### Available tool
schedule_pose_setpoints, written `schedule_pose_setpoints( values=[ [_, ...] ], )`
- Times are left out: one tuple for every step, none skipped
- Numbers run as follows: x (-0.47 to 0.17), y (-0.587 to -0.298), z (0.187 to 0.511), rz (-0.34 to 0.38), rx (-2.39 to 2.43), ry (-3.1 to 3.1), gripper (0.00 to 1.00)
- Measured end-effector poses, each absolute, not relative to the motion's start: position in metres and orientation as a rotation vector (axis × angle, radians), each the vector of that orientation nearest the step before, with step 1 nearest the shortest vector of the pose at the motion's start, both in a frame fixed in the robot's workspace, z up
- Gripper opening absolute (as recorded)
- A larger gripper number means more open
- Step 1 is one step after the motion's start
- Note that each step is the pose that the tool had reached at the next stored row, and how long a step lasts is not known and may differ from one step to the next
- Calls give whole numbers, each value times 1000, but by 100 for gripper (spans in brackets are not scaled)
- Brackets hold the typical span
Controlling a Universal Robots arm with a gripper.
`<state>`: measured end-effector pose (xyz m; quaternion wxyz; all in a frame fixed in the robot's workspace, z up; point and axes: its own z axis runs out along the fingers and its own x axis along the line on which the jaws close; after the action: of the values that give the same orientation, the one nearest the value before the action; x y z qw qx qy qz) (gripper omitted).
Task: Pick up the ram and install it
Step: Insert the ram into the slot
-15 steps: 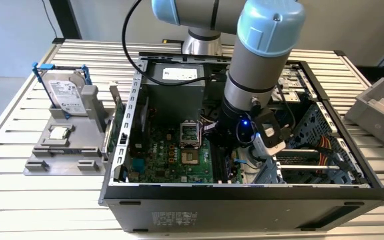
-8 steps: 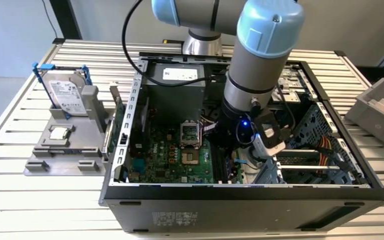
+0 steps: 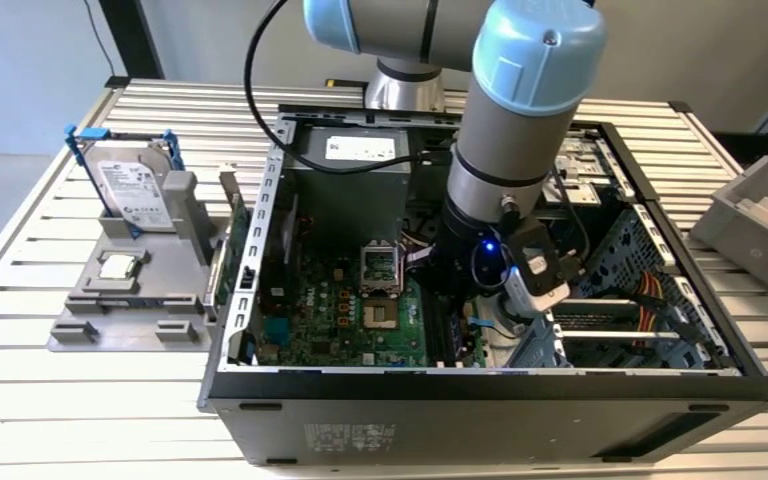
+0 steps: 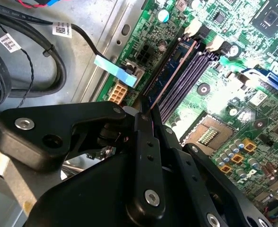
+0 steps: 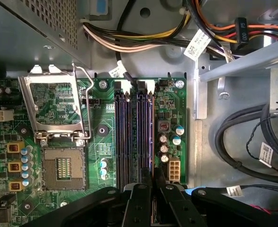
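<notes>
The arm reaches down into the open computer case [image 3: 491, 385] on the bench [image 3: 37, 400], with the tool [image 3: 480, 312] low over the motherboard [image 3: 344, 335]. In both wrist views the tool's fingers [image 4: 146, 137] are drawn close together on the edge of the ram [image 4: 169, 78], a thin board standing on edge along the memory slots [image 5: 134, 137]. In the second wrist view the ram's blue-green face and coppery upper edge run from the fingertips toward the white latches [image 4: 202, 35] at the far end of the slots.

Progress, as a judgement: the pick-up is done, and the ram is in or just above the outermost slot, the one nearest the small connectors at the board's edge. Whether it is pushed fully home and latched cannot be told; the tool has not let go.

The exterior view alone shows the holder [image 3: 124, 290] on the bench at the exterior view's left, with the hard drive [image 3: 137, 190] upright in it and the processor chip [image 3: 117, 266] lying flat. The first wrist view looks straight down and shows the open processor socket [image 5: 63, 165] with its raised frame [image 5: 56, 106] beside the slots, where the ram appears only edge-on. The second wrist view, set obliquely, is the one that shows the ram's face and length.
</notes>
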<state>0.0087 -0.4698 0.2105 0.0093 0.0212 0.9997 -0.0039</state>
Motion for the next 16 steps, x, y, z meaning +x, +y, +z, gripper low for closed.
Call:
schedule_pose_setpoints(
  values=[
    [9, -470, 210, -12, 66, 3122, 0],
    [9, -470, 210, -12, 66, 3122, 0],
    [9, -470, 210, -12, 66, 3122, 0],
    [9, -470, 210, -12, 66, 3122, 0],
    [9, -470, 210, -12, 66, 3122, 0],
    [9, -470, 210, -12, 66, 3122, 0],
    [9, -470, 210, -12, 66, 3122, 0],
    [9, -470, 210, -12, 66, 3122, 0],
    [9, -470, 210, -12, 66, 3122, 0],
    [9, -470, 210, -12, 66, 3122, 0],
    [9, -470, 209, -12, 66, 3122, 0],
    [9, -470, 209, -12, 66, 3122, 0],
    [9, -470, 209, -12, 66, 3122, 0],
    [9, -470, 208, -12, 66, 3122, 0],
    [9, -470, 208, -12, 66, 3122, 0],
    [9, -470, 208, -12, 66, 3122, 0]
  ],
)
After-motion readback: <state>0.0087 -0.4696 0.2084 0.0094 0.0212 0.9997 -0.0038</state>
